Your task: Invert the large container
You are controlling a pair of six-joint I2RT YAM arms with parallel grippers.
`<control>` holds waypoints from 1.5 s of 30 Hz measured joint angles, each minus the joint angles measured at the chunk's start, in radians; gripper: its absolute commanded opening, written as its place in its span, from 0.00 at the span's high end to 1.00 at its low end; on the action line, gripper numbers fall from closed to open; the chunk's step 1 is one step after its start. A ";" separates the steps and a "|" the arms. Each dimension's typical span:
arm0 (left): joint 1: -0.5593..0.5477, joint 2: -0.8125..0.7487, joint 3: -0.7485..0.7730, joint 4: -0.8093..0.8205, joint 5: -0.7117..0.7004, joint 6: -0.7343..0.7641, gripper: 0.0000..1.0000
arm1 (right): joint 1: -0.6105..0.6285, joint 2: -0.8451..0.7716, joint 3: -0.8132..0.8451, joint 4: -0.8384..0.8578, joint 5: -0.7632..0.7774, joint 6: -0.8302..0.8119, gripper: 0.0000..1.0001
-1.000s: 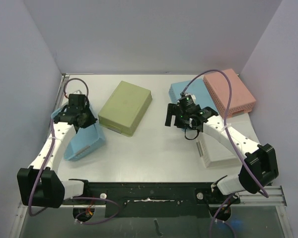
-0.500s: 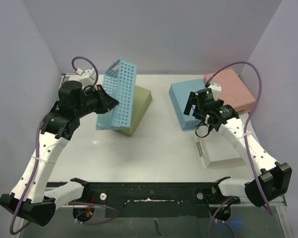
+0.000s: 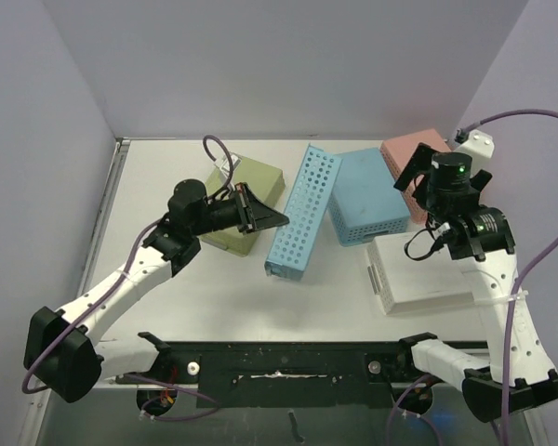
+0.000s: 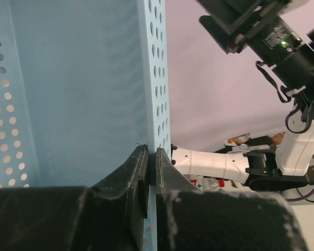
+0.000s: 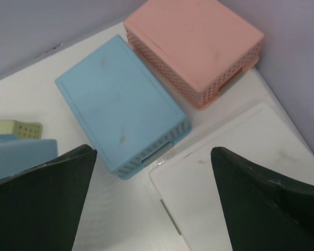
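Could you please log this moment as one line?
left gripper: shut on basket wall | basket: tipped on its side between green box and blue box, not yet inverted | right gripper: open, empty

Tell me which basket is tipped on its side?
The perforated blue basket above mid-table, its wall clamped in the jaws of the left gripper; the others lie flat.

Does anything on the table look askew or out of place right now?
Only the perforated blue basket: it is held tipped on its side above mid-table, one wall pinched in the left gripper, while the olive box, blue box, pink box and white box lie flat.
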 measured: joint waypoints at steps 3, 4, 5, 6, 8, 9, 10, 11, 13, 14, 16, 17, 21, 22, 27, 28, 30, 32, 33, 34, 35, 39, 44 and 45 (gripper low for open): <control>0.000 0.025 -0.121 0.171 0.024 -0.129 1.00 | -0.016 -0.035 0.019 0.000 -0.019 -0.009 0.02; 0.000 0.036 -0.157 0.233 0.029 -0.170 1.00 | -0.018 -0.039 0.026 0.001 -0.031 -0.009 0.02; -0.003 0.047 -0.185 0.282 0.031 -0.203 1.00 | -0.018 -0.040 0.031 0.001 -0.043 -0.010 0.02; -0.003 0.060 -0.220 0.345 0.032 -0.240 1.00 | -0.018 -0.039 0.033 0.002 -0.054 -0.010 0.02; -0.004 0.090 -0.288 0.467 0.036 -0.317 1.00 | -0.018 -0.030 0.033 0.000 -0.072 -0.010 0.02; -0.004 0.107 -0.317 0.521 0.036 -0.353 1.00 | -0.018 -0.021 0.032 0.000 -0.084 -0.010 0.02; -0.005 0.122 -0.346 0.572 0.037 -0.388 1.00 | -0.018 -0.014 0.032 0.000 -0.095 -0.010 0.02; -0.005 0.132 -0.367 0.604 0.038 -0.414 1.00 | -0.018 -0.007 0.032 0.000 -0.105 -0.009 0.02; -0.005 0.149 -0.410 0.667 0.039 -0.462 1.00 | -0.018 0.003 0.032 0.001 -0.136 -0.008 0.02; -0.005 0.150 -0.424 0.686 0.039 -0.475 1.00 | -0.018 0.005 0.030 0.002 -0.150 -0.007 0.02; -0.005 0.151 -0.437 0.703 0.039 -0.493 1.00 | -0.018 0.005 0.019 0.012 -0.183 -0.001 0.03; -0.004 0.151 -0.440 0.707 0.038 -0.496 0.96 | -0.018 0.005 0.012 0.019 -0.196 0.001 0.02; -0.003 0.163 -0.480 0.745 0.037 -0.508 0.73 | -0.018 0.007 -0.012 0.031 -0.241 0.011 0.03; -0.002 0.170 -0.495 0.755 0.038 -0.515 0.68 | -0.018 0.008 -0.012 0.032 -0.249 0.014 0.02; 0.023 0.179 -0.548 0.774 0.043 -0.539 0.54 | -0.018 0.008 -0.015 0.042 -0.282 0.017 0.02; 0.033 0.175 -0.550 0.769 0.044 -0.536 0.53 | -0.018 0.008 -0.019 0.044 -0.289 0.018 0.02; 0.068 0.154 -0.554 0.736 0.048 -0.522 0.52 | -0.018 0.010 -0.027 0.047 -0.309 0.018 0.03; 0.106 0.125 -0.559 0.702 0.051 -0.508 0.52 | -0.018 0.016 -0.034 0.049 -0.335 0.018 0.03; 0.130 0.104 -0.563 0.679 0.055 -0.499 0.52 | -0.016 0.021 -0.040 0.052 -0.349 0.018 0.03; 0.154 0.084 -0.567 0.657 0.060 -0.488 0.52 | -0.014 0.027 -0.045 0.055 -0.362 0.018 0.02; 0.180 0.065 -0.570 0.636 0.066 -0.478 0.52 | -0.009 0.034 -0.049 0.058 -0.373 0.018 0.03; 0.273 0.004 -0.579 0.537 0.080 -0.427 0.52 | 0.039 0.076 -0.062 0.064 -0.400 0.019 0.02; 0.331 -0.046 -0.559 0.314 0.074 -0.280 0.50 | 0.149 0.135 -0.062 0.076 -0.414 0.022 0.02; 0.330 -0.047 -0.542 0.259 0.069 -0.243 0.50 | 0.166 0.143 -0.062 0.078 -0.416 0.022 0.02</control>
